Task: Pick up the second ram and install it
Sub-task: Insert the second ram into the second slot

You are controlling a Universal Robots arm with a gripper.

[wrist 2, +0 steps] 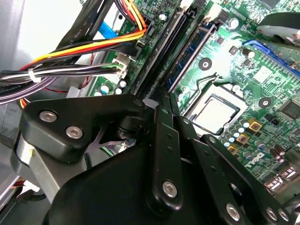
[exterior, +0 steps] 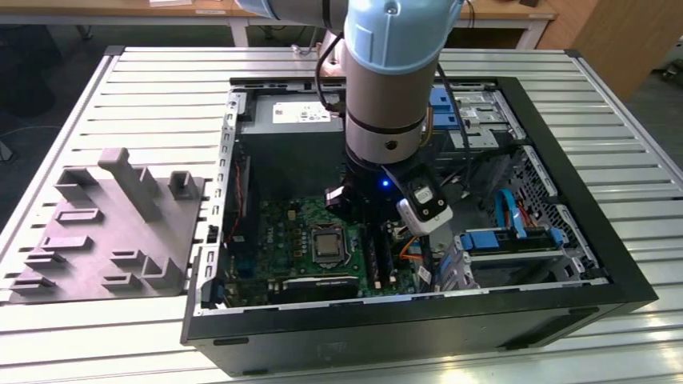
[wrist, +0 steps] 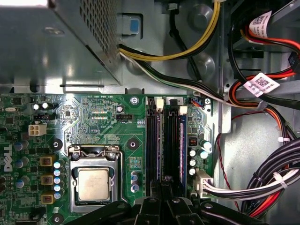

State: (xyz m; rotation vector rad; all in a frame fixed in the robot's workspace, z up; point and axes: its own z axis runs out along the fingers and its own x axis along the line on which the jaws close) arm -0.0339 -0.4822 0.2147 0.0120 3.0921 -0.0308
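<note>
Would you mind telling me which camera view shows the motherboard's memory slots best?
The first wrist view: the memory slots run straight up the green motherboard beside the processor socket, just past the gripper. The second wrist view shows them slanted, partly behind the gripper's linkage. In the exterior view they appear as dark strips beneath the arm.

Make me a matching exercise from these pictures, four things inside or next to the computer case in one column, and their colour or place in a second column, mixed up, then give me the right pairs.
Things:
1. processor
2. grey parts tray
3. gripper
4. yellow and orange wires

Places or colours:
A. on the slatted table, at the exterior view's left of the case
B. low over the black memory slots
C. silver square in its socket on the green motherboard
D. a bright bundle that runs to a connector at the board's edge

Pairs: 1-C, 2-A, 3-B, 4-D
</note>
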